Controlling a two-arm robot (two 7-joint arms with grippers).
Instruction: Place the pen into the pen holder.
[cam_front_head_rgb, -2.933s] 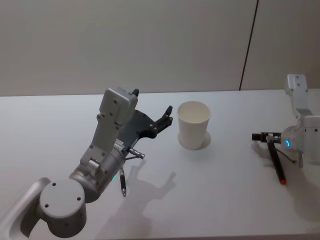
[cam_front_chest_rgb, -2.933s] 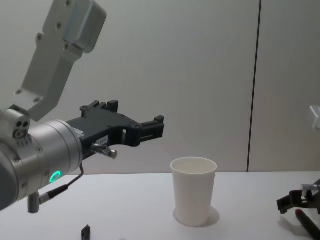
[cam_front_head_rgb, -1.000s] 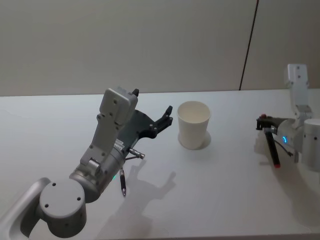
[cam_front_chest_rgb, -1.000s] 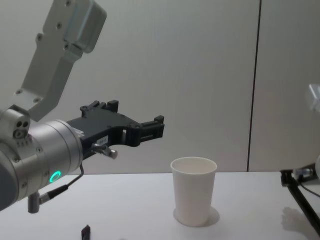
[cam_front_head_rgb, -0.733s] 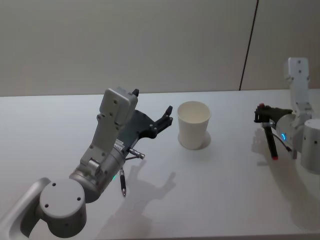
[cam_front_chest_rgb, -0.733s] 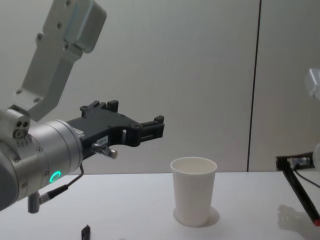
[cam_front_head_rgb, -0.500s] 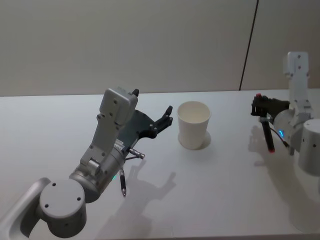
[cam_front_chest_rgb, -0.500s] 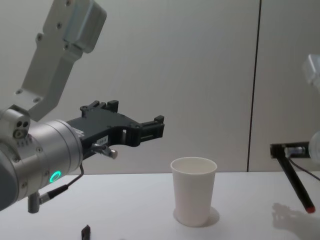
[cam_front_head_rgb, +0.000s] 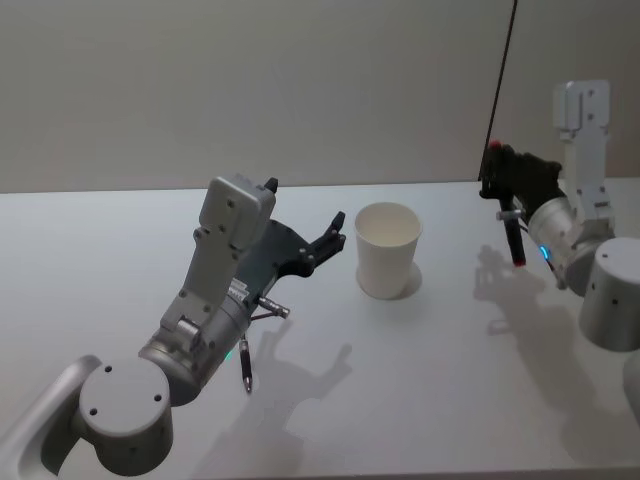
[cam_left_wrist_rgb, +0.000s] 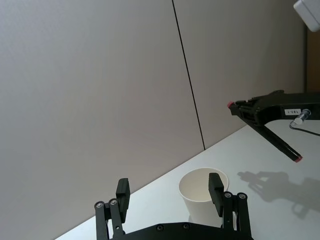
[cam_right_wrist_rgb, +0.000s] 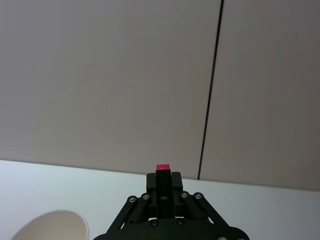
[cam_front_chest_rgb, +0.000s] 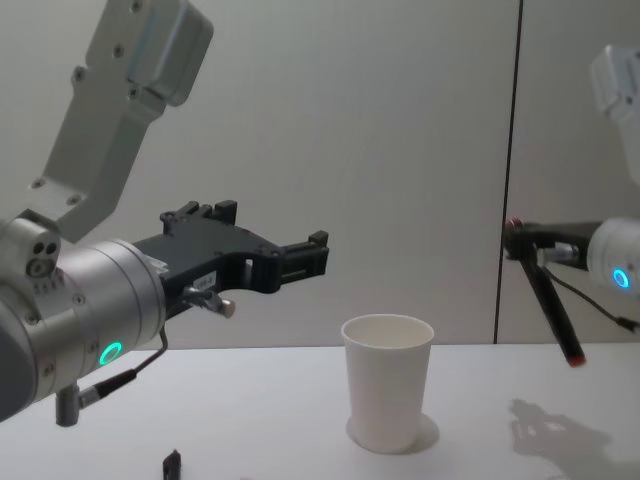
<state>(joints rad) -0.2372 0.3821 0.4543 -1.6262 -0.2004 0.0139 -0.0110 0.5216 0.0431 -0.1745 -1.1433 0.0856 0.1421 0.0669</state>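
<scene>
The right gripper (cam_front_chest_rgb: 516, 240) was clamped on the pen (cam_front_chest_rgb: 548, 302), held clear of the table (cam_front_chest_rgb: 260, 420), well right of the pen holder (cam_front_chest_rgb: 388, 378). Carrying it over and dropping it in looked not yet done. The left gripper (cam_front_chest_rgb: 305, 255) hovered wide open, left of the holder.

Nothing here can be read outright. The right hand (cam_left_wrist_rgb: 234, 106) carries a small white label (cam_left_wrist_rgb: 294, 112) on its black side. The label has a short line of dark characters on it, too small to make out from where I stand. The left hand (cam_front_chest_rgb: 316, 254) has a white sticker (cam_front_chest_rgb: 203, 283) on its black body, close to the silver wrist, and its print is too fine to tell.
</scene>
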